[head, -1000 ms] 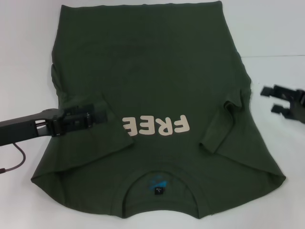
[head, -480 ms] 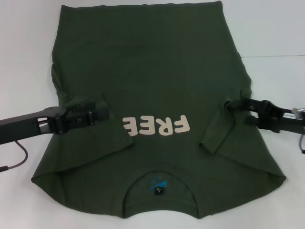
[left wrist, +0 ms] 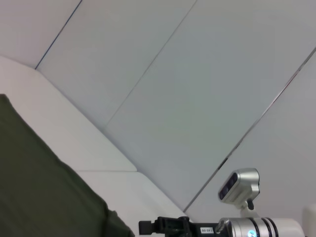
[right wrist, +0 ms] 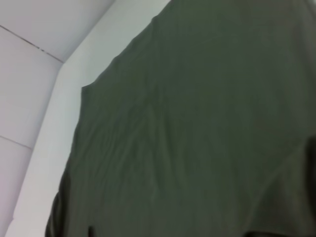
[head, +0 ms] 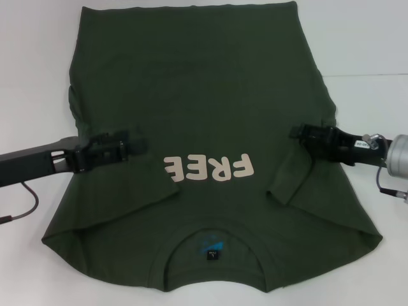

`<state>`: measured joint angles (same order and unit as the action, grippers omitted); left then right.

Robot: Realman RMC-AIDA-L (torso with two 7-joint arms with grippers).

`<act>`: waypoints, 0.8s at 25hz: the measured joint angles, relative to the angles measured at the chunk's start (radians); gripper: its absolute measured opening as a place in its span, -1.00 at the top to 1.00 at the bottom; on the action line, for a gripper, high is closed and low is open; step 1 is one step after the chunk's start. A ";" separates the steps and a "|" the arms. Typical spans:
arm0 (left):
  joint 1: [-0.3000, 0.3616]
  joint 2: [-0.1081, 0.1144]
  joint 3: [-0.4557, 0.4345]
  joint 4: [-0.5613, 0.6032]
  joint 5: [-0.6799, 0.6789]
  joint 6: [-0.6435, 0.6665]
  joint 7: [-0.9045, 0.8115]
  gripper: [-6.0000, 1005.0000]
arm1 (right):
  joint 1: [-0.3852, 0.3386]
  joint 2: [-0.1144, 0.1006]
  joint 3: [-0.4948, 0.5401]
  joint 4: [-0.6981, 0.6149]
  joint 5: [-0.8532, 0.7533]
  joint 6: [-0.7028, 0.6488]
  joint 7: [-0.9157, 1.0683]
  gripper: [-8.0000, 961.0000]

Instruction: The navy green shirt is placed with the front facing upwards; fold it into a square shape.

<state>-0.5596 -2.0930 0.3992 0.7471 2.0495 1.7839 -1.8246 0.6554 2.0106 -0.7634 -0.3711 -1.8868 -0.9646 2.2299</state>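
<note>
The navy green shirt [head: 191,95] lies flat on the white table, front up, with its collar [head: 213,245] nearest me and the cream "FREE" lettering [head: 209,167] across the chest. Both short sleeves are folded inward onto the body. My left gripper [head: 137,145] reaches in from the left and hovers well above the left folded sleeve [head: 127,185]. My right gripper [head: 297,132] comes in from the right, its tip at the top of the right folded sleeve [head: 293,175]. The right wrist view is filled with shirt fabric [right wrist: 197,123]. In the left wrist view the right gripper [left wrist: 145,227] shows beyond the shirt's edge [left wrist: 44,197].
White table [head: 376,44] surrounds the shirt on all sides, with a seam line at the right. A thin dark cable [head: 22,207] loops under the left arm. Pale wall panels [left wrist: 197,74] stand behind the table.
The right arm has swung in from the table's right edge until its gripper is over the shirt's right sleeve. The left gripper has shifted slightly farther from me. The shirt has not moved.
</note>
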 joint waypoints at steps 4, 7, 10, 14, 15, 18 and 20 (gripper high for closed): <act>-0.005 -0.001 0.000 0.000 -0.008 0.000 0.001 -0.87 | 0.022 0.017 0.000 0.000 0.000 0.020 -0.002 -0.88; -0.007 0.000 0.000 0.000 -0.012 -0.004 0.002 -0.87 | 0.039 0.036 0.003 0.000 0.006 0.046 -0.016 -0.88; -0.005 -0.001 0.000 0.000 -0.012 -0.010 0.004 -0.87 | 0.059 0.052 0.010 0.000 0.029 0.060 -0.031 -0.88; -0.002 -0.002 0.000 0.000 -0.014 -0.011 0.005 -0.87 | 0.078 0.062 0.011 0.000 0.133 0.053 -0.083 -0.88; -0.001 -0.003 0.000 -0.002 -0.015 -0.011 0.005 -0.87 | 0.081 0.063 0.012 0.000 0.169 0.052 -0.099 -0.88; 0.001 -0.004 -0.001 -0.010 -0.016 -0.011 0.005 -0.87 | 0.076 0.065 0.012 0.000 0.249 0.050 -0.139 -0.88; 0.001 -0.004 -0.001 -0.020 -0.018 -0.011 0.005 -0.87 | 0.065 0.064 0.012 0.000 0.283 0.040 -0.160 -0.88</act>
<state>-0.5586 -2.0966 0.3987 0.7269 2.0319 1.7731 -1.8192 0.7201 2.0747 -0.7516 -0.3711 -1.6037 -0.9241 2.0695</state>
